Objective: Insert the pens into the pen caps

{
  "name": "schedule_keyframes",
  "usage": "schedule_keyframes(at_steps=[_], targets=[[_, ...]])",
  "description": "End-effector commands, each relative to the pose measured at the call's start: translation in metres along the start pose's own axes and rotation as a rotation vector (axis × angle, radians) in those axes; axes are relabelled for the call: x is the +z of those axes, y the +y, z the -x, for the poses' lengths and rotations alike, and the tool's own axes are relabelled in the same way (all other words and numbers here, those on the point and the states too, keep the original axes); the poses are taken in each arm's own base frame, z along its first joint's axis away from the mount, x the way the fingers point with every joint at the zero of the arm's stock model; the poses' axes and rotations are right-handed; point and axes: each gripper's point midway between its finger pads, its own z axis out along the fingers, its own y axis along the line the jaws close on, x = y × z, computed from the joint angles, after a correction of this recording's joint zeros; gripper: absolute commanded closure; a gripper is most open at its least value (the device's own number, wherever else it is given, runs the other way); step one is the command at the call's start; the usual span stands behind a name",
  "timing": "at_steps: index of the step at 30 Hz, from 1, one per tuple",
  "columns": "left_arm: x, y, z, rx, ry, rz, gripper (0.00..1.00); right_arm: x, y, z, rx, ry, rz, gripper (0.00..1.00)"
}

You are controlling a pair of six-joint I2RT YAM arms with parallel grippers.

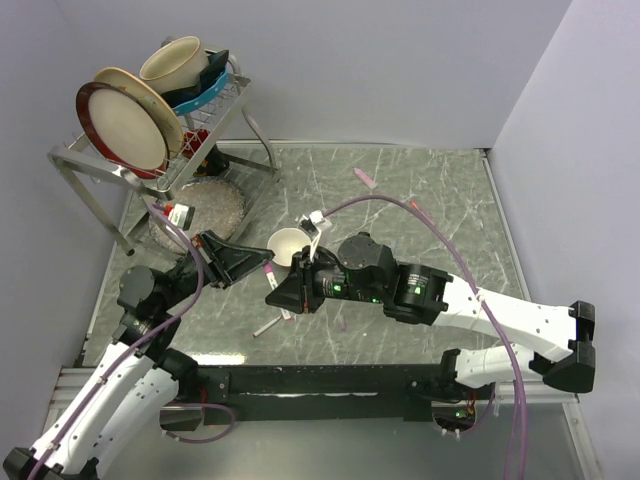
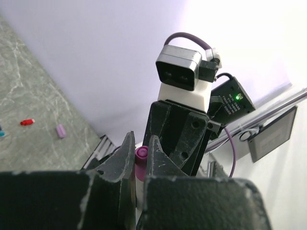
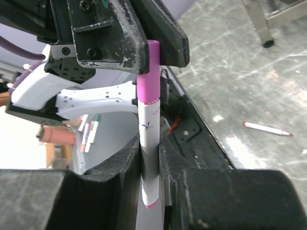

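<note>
My left gripper (image 2: 141,146) is clamped shut on the pink cap (image 3: 147,81). My right gripper (image 3: 149,149) pinches the white pen (image 3: 148,129) by its barrel. Cap and pen are coaxial, with the cap over the tip, so I would press along that axis.

The rack (image 1: 92,163) stands at the table's (image 1: 400,165) far left corner with plates (image 1: 125,125) and a cup (image 1: 175,62) in it, a dish (image 1: 215,205) under its near side. The bowl (image 1: 288,245) sits near the table's middle, just behind the left gripper (image 2: 141,143) and right gripper (image 3: 149,143), which face each other, a cap (image 3: 147,76) in the left touching the end of the held pen (image 3: 147,120) in the right. A loose pen (image 1: 268,325) lies just before them, a far pen (image 1: 363,178) near the far edge.
</note>
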Motion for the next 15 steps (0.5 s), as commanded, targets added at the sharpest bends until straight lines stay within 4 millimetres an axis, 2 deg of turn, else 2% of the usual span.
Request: schedule_keyframes(at_steps=[1, 3, 6, 7, 10, 14, 15], targets=[[-0.011, 0.006, -0.044, -0.107, 0.198, -0.008, 0.99, -0.031, 0.051, 0.132, -0.079, -0.414, 0.096, 1.0], [-0.011, 0.01, -0.048, -0.093, 0.22, 0.01, 0.99, -0.036, 0.053, 0.141, -0.085, -0.432, 0.094, 1.0], [-0.014, 0.016, -0.06, -0.094, 0.269, 0.041, 0.99, -0.043, 0.042, 0.158, -0.086, -0.47, 0.056, 1.0], [-0.017, 0.023, -0.07, -0.116, 0.3, 0.079, 0.99, -0.044, 0.038, 0.16, -0.08, -0.465, 0.041, 1.0], [-0.02, 0.028, -0.075, -0.1, 0.279, 0.089, 0.99, -0.051, 0.037, 0.177, -0.076, -0.501, 0.027, 1.0], [-0.018, 0.024, -0.077, -0.093, 0.265, 0.044, 0.99, -0.046, 0.036, 0.193, -0.067, -0.509, 0.029, 1.0], [-0.017, 0.027, -0.078, -0.108, 0.266, 0.047, 0.99, -0.042, 0.039, 0.192, -0.07, -0.493, 0.044, 1.0]])
